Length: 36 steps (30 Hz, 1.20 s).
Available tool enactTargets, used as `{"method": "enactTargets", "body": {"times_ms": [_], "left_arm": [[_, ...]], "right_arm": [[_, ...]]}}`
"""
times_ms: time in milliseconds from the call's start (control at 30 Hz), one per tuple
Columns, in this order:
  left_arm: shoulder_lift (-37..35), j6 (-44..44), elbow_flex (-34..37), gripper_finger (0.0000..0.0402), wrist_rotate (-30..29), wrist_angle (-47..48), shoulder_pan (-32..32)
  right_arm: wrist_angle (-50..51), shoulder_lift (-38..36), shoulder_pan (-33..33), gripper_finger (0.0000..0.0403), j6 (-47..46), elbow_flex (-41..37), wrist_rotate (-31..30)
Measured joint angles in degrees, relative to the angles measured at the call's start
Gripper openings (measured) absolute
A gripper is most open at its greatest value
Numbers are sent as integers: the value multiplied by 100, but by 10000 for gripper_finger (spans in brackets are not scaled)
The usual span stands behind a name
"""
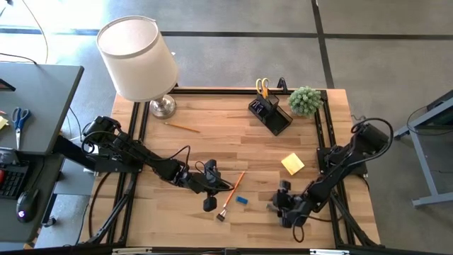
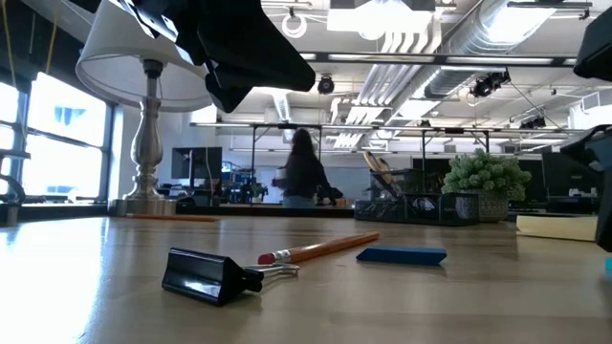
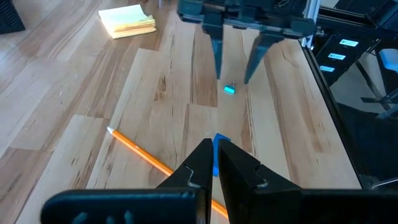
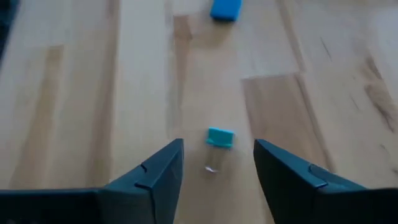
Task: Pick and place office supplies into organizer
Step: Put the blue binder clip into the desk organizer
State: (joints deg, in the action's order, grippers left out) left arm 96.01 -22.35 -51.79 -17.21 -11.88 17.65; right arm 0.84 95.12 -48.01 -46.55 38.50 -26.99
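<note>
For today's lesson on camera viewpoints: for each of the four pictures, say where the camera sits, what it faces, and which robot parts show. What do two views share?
High: overhead, facing down on table, both arms.
Low: tabletop level, facing binder clip, pencil; arms overhead.
Left wrist: behind shut left gripper, facing right gripper.
Right wrist: behind open right gripper, over small teal clip.
Shared: both wrists show blue eraser.

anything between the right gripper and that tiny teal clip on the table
Nothing visible. The right gripper is open, and the teal clip lies on bare wood just ahead of the gap between its fingers. The blue eraser sits farther on, beyond the clip.
</note>
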Motion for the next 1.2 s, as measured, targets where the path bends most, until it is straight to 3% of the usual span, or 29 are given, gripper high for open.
{"method": "enactTargets", "body": {"times_ms": [200, 667, 1200], "left_arm": [[0, 0, 0, 14, 2, -3, 0], [0, -4, 0, 14, 2, -2, 0], [0, -4, 0, 14, 2, 2, 0]], "right_arm": [[-229, 103, -157, 175, -59, 2, -453], [-553, 661, -209, 157, -124, 24, -788], [-385, 647, -299, 50, 49, 24, -804]]}}
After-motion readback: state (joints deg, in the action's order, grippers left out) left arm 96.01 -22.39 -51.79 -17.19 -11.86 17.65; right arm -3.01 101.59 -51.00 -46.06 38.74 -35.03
